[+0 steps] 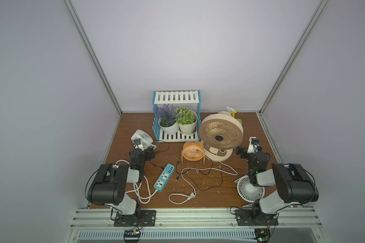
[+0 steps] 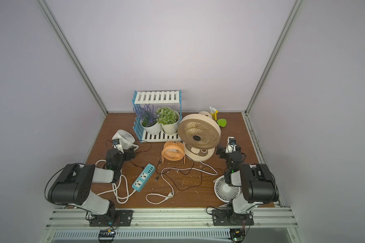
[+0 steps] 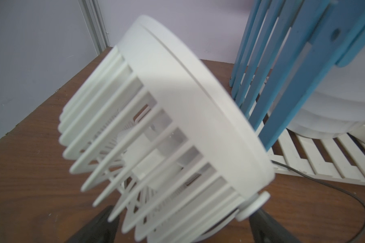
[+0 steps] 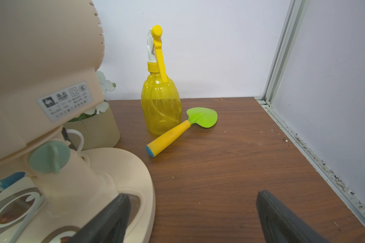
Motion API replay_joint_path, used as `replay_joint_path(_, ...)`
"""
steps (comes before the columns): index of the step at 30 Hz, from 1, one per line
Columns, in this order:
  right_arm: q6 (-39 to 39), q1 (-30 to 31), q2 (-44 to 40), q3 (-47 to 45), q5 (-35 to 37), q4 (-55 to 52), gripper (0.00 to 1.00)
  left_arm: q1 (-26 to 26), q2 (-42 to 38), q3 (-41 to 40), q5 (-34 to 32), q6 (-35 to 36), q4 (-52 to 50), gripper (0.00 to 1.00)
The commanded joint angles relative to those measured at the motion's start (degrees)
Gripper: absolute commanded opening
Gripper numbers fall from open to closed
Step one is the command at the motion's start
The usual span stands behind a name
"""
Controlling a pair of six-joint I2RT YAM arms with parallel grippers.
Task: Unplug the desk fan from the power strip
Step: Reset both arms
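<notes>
Whether the unplugging job is still to be done isn't clear from these views: the teal power strip (image 1: 164,177) lies flat on the wooden table (image 1: 219,195), toward the left arm's side and in front of the orange mini fan (image 1: 193,152). Both of its white socket faces appear empty in both top views. The beige desk fan (image 1: 220,133) stands behind, and its white cord (image 1: 228,170) trails across the board to a plug (image 1: 191,195) lying loose, well apart from the strip.

The left gripper (image 1: 151,153) sits beside the small white fan (image 3: 177,105). Its dark fingers (image 3: 99,225) are spread wide, with the fan's cage close in front and no clamp apparent. The right gripper (image 4: 193,197) sits by the beige fan's base with its fingers (image 4: 278,216) parted over bare wood, holding nothing.

Judged from this, what is left depends on whether a fan on the USB row is meant, which can't be told: if so, its lead may still have to be pulled out; if not, only parking the arms is left.

A thin black lead (image 1: 157,166) runs from the white fan's side to the strip's USB end, but whether it is seated there is too small to tell. Another white fan (image 1: 250,189) is partly covered by the right arm. The left wrist view is blurred at close range.
</notes>
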Motion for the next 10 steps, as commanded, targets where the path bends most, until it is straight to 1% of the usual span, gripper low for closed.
replay_joint_path(1, -0.7, 0.41, 0.29, 0.52, 0.16, -0.7, 0.98, -0.32, 0.08, 1.55, 0.0, 1.08, 0.88, 0.99)
replay_joint_path(4, -0.75, 0.5, 0.26, 0.62, 0.24, -0.77, 0.98, -0.31, 0.18, 2.49, 0.89, 1.54, -0.79, 0.99)
replay_joint_path(10, -1.11, 0.93, -0.15, 1.37, 0.65, -2.74, 0.99, -0.5, -0.11, 2.29, 0.7, 1.75, -0.85, 0.99)
